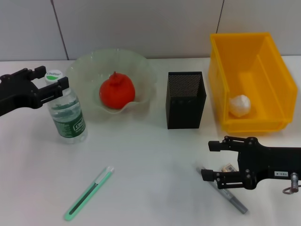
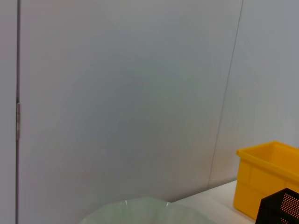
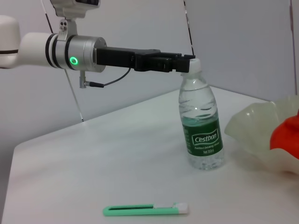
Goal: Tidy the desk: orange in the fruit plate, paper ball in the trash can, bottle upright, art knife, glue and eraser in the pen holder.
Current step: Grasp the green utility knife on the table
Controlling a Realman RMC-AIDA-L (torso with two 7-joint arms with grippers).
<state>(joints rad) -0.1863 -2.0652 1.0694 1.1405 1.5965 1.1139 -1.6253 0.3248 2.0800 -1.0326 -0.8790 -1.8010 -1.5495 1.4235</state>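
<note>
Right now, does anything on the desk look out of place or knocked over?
Nothing is spilled or tipped: the water bottle stands upright. Still loose on the desk are the green art knife and a grey pen-like stick under the right gripper, outside the pen holder.

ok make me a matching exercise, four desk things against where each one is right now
Things:
1. orange
2. paper ball
3. bottle
4. knife

Places:
A. lying on the bare desk
B. in the yellow bin
C. upright, cap at the left tool
D. in the plate

Pairs: 1-D, 2-B, 3-C, 4-A
</note>
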